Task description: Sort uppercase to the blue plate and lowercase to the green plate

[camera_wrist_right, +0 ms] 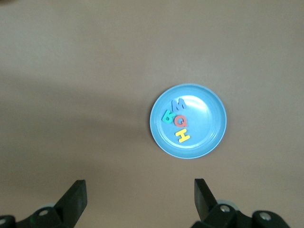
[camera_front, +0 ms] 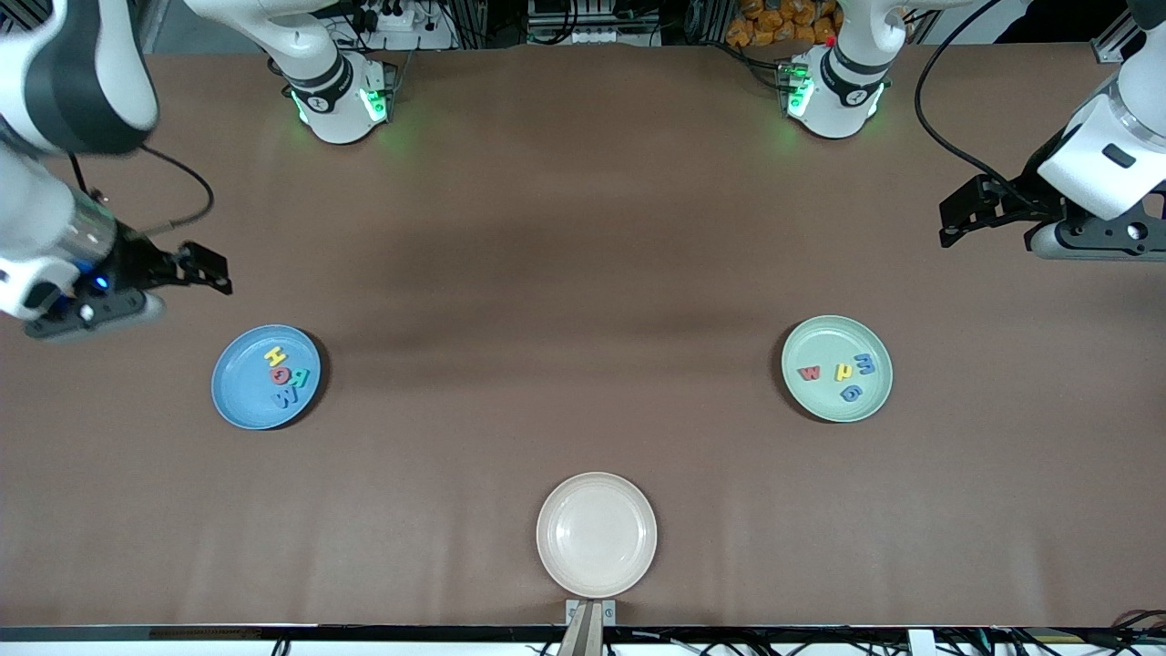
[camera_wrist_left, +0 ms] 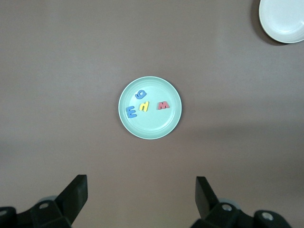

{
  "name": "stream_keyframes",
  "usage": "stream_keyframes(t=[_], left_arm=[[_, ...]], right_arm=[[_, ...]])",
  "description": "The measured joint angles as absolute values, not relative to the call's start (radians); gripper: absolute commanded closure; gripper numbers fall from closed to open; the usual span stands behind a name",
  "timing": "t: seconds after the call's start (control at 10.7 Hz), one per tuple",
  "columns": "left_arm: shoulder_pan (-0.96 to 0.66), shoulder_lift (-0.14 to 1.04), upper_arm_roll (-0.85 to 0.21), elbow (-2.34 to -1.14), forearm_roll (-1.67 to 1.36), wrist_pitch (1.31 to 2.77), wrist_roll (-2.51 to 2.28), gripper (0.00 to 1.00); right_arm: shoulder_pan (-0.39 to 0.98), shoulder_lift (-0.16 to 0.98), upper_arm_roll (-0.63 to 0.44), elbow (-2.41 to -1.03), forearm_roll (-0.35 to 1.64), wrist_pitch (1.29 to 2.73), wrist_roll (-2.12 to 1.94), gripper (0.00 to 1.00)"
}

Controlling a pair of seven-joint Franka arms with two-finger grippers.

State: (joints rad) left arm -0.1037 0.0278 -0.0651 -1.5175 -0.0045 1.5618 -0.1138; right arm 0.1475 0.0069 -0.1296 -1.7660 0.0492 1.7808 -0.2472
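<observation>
The blue plate (camera_front: 239,401) lies at the lower left of the front view, toward the right arm's end of the desk (camera_front: 583,273). On it sit the four capitals in a close cluster: yellow H (camera_front: 274,354), red Q (camera_front: 278,374), teal R (camera_front: 297,375) and blue M (camera_front: 287,396). The teal and blue ones lie close together, but their shapes are easy to read.

The green plate (camera_front: 824,415) lies at the lower right of that view, toward the left arm's end. It carries the small letters: red w (camera_front: 808,372), yellow u (camera_front: 843,371), blue m (camera_front: 864,364) and blue g (camera_front: 850,394).

The right gripper (camera_front: 205,271) hangs over bare desk at the frame's left edge, above the blue plate in the picture, its fingers (camera_wrist_right: 73,199) spread apart and empty. Its arm is cut off by the frame. In the right wrist view the blue plate sits clear of both fingertips.

The left gripper (camera_front: 961,219) hangs at the right edge, upper right of the green plate, fingers (camera_wrist_left: 76,194) likewise apart and holding nothing. The green plate lies well clear of them.

A beige plate (camera_front: 556,565) lies at the bottom centre, nearest the front camera, and is cut off at the upper right corner of the left wrist view.
</observation>
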Motion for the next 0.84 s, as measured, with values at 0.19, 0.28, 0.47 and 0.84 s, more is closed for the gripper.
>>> stream_keyframes(t=[0.19, 0.28, 0.47, 0.84], left_arm=[[-0.103, 0.028, -0.064, -1.517, 0.002, 1.562, -0.114, 0.0], [-0.102, 0.028, -0.064, -1.517, 0.004, 1.562, -0.114, 0.0], [-0.103, 0.028, -0.064, -1.516, 0.004, 1.562, -0.114, 0.0], [-0.105, 0.028, -0.066, -1.515, 0.004, 1.562, -0.115, 0.0]], right_arm=[[0.099, -0.026, -0.083, -1.723, 0.045, 1.736, -0.246, 0.0], [0.069, -0.028, -0.068, -1.69, 0.041, 1.702, -0.246, 0.0], [0.02, -0.03, -0.061, -1.622, 0.034, 1.63, -0.246, 0.0], [-0.031, -0.031, -0.061, -1.513, 0.019, 1.48, -0.216, 0.0]])
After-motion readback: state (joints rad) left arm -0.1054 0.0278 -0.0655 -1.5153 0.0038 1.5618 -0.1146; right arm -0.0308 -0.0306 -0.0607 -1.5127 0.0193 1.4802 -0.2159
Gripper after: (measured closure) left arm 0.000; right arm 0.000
